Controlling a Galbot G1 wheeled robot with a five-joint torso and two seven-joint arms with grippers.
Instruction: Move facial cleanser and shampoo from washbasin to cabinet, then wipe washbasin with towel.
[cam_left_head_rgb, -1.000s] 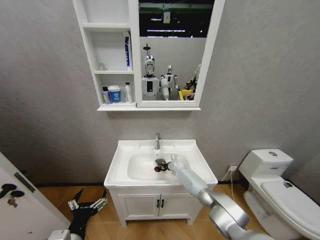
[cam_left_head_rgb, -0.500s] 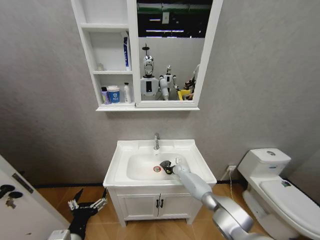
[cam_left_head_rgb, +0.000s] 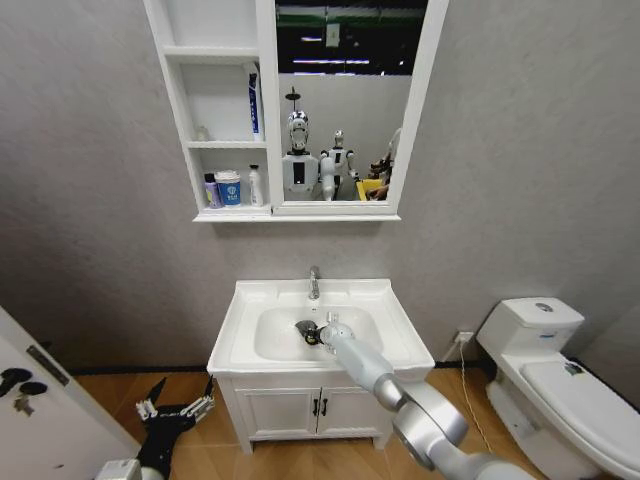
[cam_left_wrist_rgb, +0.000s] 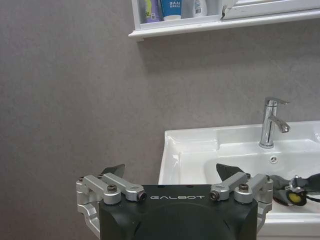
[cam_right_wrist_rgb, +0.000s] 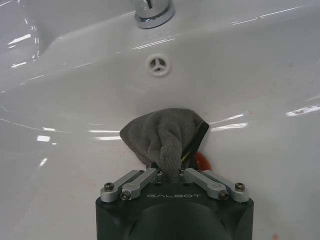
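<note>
Grey cloth is bunched between the closed fingers of the right tool (cam_right_wrist_rgb: 171, 172), which is clamped on the towel (cam_right_wrist_rgb: 162, 135) and pressing it onto the floor of the bowl of the washbasin (cam_left_head_rgb: 262, 300). A sliver of the red-ringed drain (cam_right_wrist_rgb: 201, 160) peeks out just beside the cloth, the overflow hole (cam_right_wrist_rgb: 158, 64) sits above it on the bowl's back wall, and the base of the chrome tap (cam_right_wrist_rgb: 152, 10) stands beyond that.

Compared with a moment ago, the towel has swung across the bowl: it was over to the right of the drain, and now the right tool holds it at the drain and slightly towards the left half. That reads as a wiping stroke in progress, so the task looks to be in its final stage.

The basin rim carries no bottles. On the cabinet (cam_left_head_rgb: 262, 110), the lowest open shelf holds a purple bottle (cam_left_head_rgb: 211, 190), a blue-and-white tub (cam_left_head_rgb: 229, 188) and a small white bottle (cam_left_head_rgb: 257, 186), and a blue-and-white tube (cam_left_head_rgb: 254, 103) stands one shelf higher, so the moving part appears done.

At about basin height on the left, the left tool (cam_left_wrist_rgb: 170, 175) hangs idle with its fingers spread apart, holding nothing.
</note>
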